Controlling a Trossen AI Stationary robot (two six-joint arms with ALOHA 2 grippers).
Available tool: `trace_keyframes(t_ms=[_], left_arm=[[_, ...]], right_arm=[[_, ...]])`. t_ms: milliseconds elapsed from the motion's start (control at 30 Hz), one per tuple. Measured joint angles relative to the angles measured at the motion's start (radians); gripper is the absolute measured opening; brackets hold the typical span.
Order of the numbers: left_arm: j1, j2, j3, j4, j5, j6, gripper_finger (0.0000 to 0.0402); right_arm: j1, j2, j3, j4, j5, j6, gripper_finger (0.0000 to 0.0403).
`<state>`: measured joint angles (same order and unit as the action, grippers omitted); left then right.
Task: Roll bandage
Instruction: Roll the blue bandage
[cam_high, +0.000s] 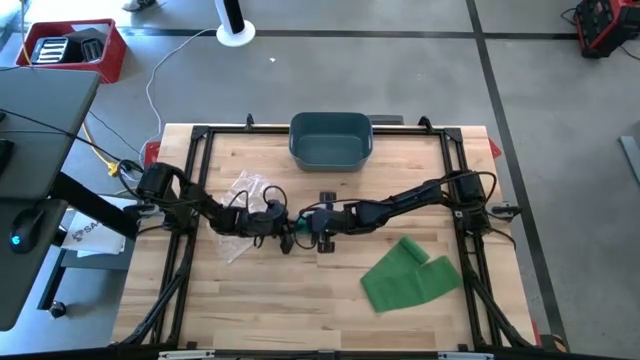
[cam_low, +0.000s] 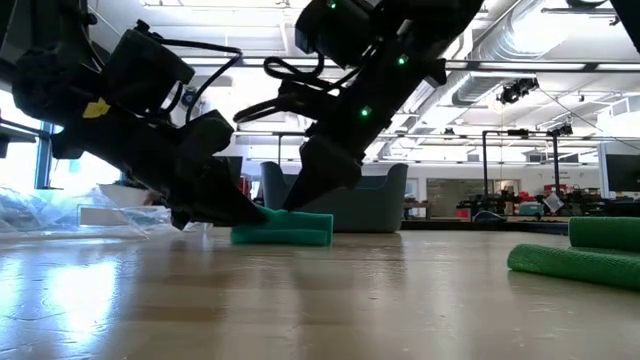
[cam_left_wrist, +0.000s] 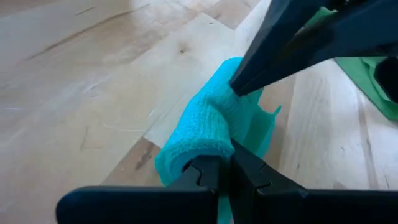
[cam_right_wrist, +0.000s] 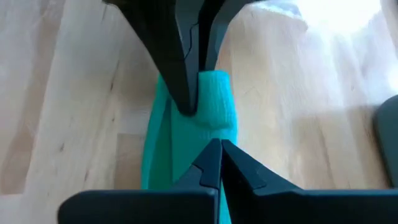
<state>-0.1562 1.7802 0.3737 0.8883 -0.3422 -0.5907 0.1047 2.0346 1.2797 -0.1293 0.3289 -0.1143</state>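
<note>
A teal bandage (cam_low: 290, 228), partly rolled up, lies on the wooden table at its middle; it also shows in the left wrist view (cam_left_wrist: 199, 130) and the right wrist view (cam_right_wrist: 214, 99). My left gripper (cam_left_wrist: 230, 163) comes at it from the table's left and my right gripper (cam_right_wrist: 217, 149) from the right. Both are shut with their tips on the bandage, facing each other a little apart. In the high view they meet at the middle: the left gripper (cam_high: 285, 228), the right gripper (cam_high: 312, 222). My left gripper has its shut tips on the bandage at one end of the roll (cam_left_wrist: 208, 149), where the roll meets the flat loose layer (cam_left_wrist: 255, 134). The fingers slant down from the table's left. The bandage lies on the table. The tips hide whether cloth is between them. My right gripper has its shut tips on the bandage's other end (cam_right_wrist: 214, 134), slanting down from the table's right. In the left wrist view its fingers (cam_left_wrist: 261, 68) dent the top of the roll. The bandage stays on the table.
A green bandage (cam_high: 410, 275) lies spread out on the near right of the table. A dark blue-grey bin (cam_high: 330, 140) stands at the far middle. A clear plastic bag (cam_high: 245, 195) lies under the left arm. A black frame (cam_high: 200, 135) edges the table.
</note>
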Motion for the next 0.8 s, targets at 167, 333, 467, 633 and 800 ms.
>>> trace_keyframes(t_ms=[167, 333, 467, 633, 800], left_arm=[[-0.016, 0.000, 0.000, -0.001, 0.002, 0.033, 0.0005], [-0.032, 0.000, 0.000, -0.012, 0.012, 0.188, 0.0005], [-0.041, 0.000, 0.000, -0.020, 0.007, 0.308, 0.0005], [-0.063, 0.000, 0.000, -0.017, -0.022, 0.403, 0.0005], [-0.090, 0.000, 0.000, 0.008, -0.035, 0.412, 0.0020]], right_arm=[[0.007, -0.010, 0.000, -0.004, -0.009, 0.002, 0.0000], [0.004, -0.069, 0.000, -0.010, -0.055, 0.032, 0.0009], [-0.034, -0.088, 0.000, -0.007, -0.194, 0.093, 0.0054], [-0.097, -0.063, 0.000, -0.045, -0.398, 0.161, 0.0122], [-0.115, -0.059, 0.000, -0.076, -0.443, 0.142, 0.0158]])
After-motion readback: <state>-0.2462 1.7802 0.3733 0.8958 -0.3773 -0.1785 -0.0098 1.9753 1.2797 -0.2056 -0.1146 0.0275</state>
